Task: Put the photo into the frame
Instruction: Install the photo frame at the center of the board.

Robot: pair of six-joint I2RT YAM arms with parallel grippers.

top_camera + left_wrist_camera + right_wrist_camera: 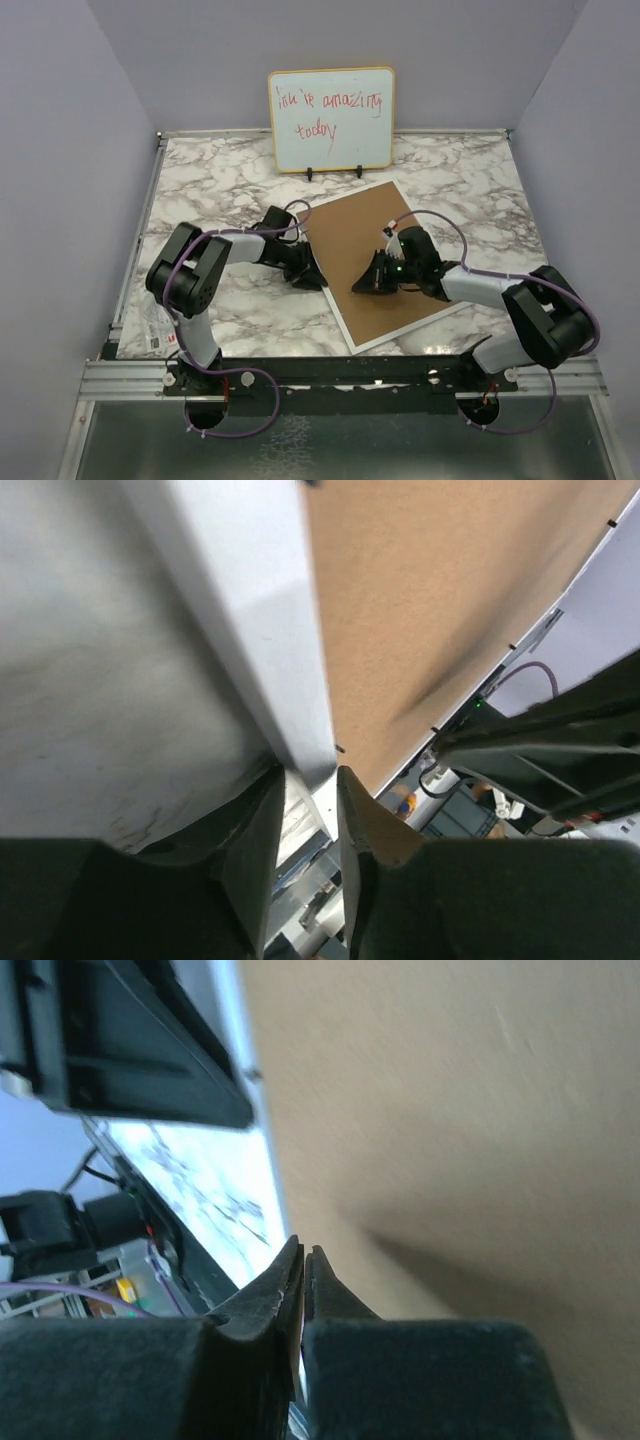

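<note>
**A:** Start at the left. What is there?

**B:** The left gripper (310,278) sits low over the marble table (220,190), right at the left edge of the frame (400,324).

**A:** Is it gripping that edge?

**B:** Its fingers (262,825) stand a little apart, and the frame's white rim (250,610) runs down to the gap at their tips. I cannot tell whether they pinch the rim or only flank it.

**A:** And where does the frame itself lie?

**B:** In the middle of the table, back side up and turned at an angle to the table's edges. The brown backing board (355,225) covers nearly all of it, with only the thin white rim showing around the board.

**A:** Anything behind it?

**B:** A whiteboard (330,120) with red handwriting stands upright on a small stand at the far edge.

**A:** And on the right?

**B:** The right gripper (358,287) reaches in over the near part of the board. Its fingers are pressed together with nothing between them. The wrist view shows the tips close to the brown surface, but not whether they touch it.
</note>
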